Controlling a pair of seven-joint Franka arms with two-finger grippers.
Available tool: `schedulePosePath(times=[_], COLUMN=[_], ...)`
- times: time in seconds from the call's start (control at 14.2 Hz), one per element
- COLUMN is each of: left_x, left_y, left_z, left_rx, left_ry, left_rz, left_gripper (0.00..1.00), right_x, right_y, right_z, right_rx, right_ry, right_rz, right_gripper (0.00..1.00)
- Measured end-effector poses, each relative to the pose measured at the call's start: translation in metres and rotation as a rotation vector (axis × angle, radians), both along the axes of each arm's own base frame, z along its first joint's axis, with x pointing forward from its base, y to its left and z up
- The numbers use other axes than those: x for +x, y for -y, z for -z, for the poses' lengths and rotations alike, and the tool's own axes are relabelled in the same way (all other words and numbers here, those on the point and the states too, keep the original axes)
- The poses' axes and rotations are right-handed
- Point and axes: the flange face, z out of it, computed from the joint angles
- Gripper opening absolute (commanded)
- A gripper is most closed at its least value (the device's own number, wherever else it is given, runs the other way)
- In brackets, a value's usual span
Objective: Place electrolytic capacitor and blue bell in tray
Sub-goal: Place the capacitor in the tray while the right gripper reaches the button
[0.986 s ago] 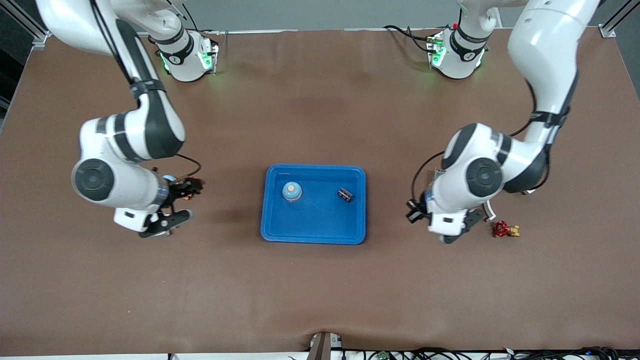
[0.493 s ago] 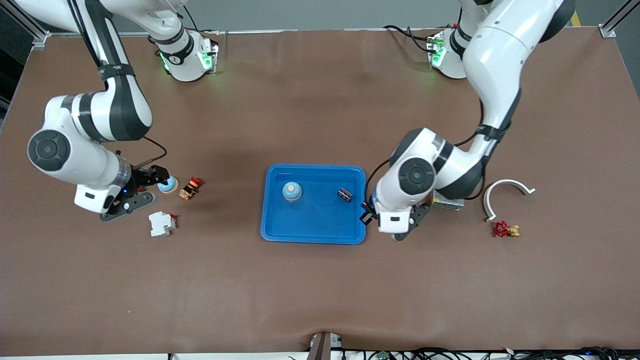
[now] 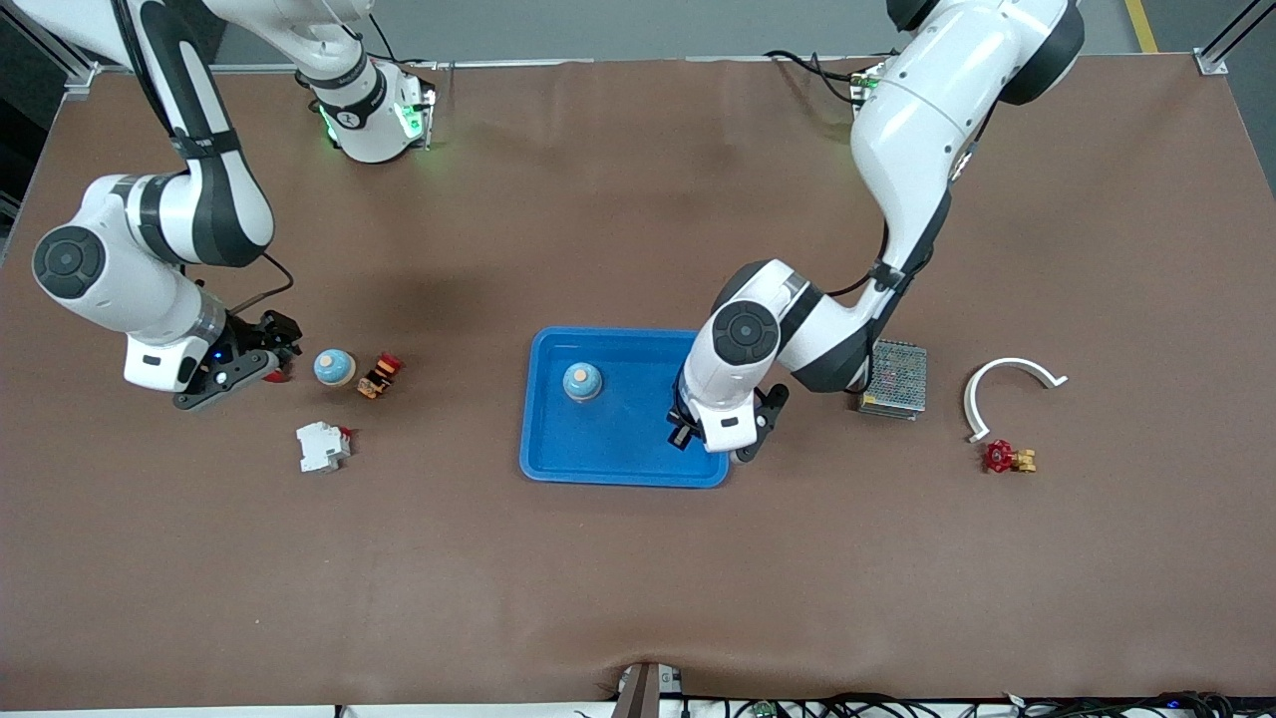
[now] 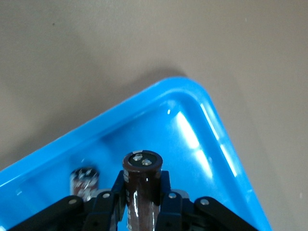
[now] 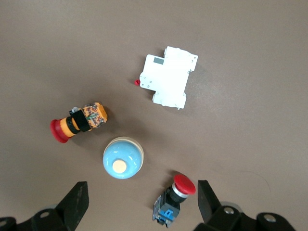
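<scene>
Over tray [image 3: 558, 464] at its 3 o'clock end, left gripper [image 4: 139, 199] pinches electrolytic capacitor [image 4: 142, 185]; right gripper [image 5: 139, 204] spread wide above blue bell [image 5: 123, 158].

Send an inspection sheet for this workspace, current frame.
Surface: brown table mat.
Job's things: shallow bright-blue plastic tray holds blue dome bell and dark capacitor; spare blue bell on mat toward right arm's end.
Clutter: white breaker, orange emergency button, red-capped push button beside spare blue bell; grey mesh box, white curved bracket, red valve toward left arm's end.
Grippers: left gripper shut on brown cylindrical capacitor over tray; right gripper open above push button.
Cables: black cables at near edge.
Surroundings: grey floor with yellow stripe, metal frame rails beyond table.
</scene>
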Motion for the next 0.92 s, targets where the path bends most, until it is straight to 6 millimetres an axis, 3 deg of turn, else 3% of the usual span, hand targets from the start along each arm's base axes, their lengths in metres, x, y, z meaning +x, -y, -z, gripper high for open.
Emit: schedulePosePath(times=[0.28,0.42,0.49,0.56,0.63,0.7,0.92], left_x=[0.005,0.005,0.007,0.008,0.009,0.011,0.013], left_y=[-0.011,-0.010,-0.010,-0.010,-0.009,-0.009,-0.008], left_z=[0.037,0.046,0.044,0.042,0.040,0.039,0.034], left_rx=[0.021,0.014,0.012,0.009,0.004,-0.003,-0.014], left_ry=[-0.001,0.002,0.006,0.010,0.017,0.025,0.040], left_rz=[-0.021,-0.023,-0.024,-0.025,-0.026,-0.028,-0.028], left_gripper=[0.00,0.00,0.10,0.32,0.77,1.00,1.00], right_x=[-0.010,-0.009,-0.009,-0.010,-0.011,-0.012,-0.014], right_y=[-0.005,-0.006,-0.006,-0.007,-0.008,-0.008,-0.009], right_z=[0.027,0.041,0.048,0.056,0.064,0.071,0.086], right_rx=[0.002,0.002,0.002,0.002,0.002,0.002,0.003], right_ry=[-0.008,-0.006,0.000,0.005,0.006,0.003,-0.017], right_rz=[-0.009,-0.012,-0.014,-0.016,-0.017,-0.018,-0.021], right_gripper=[1.00,1.00,1.00,1.00,1.00,1.00,1.00])
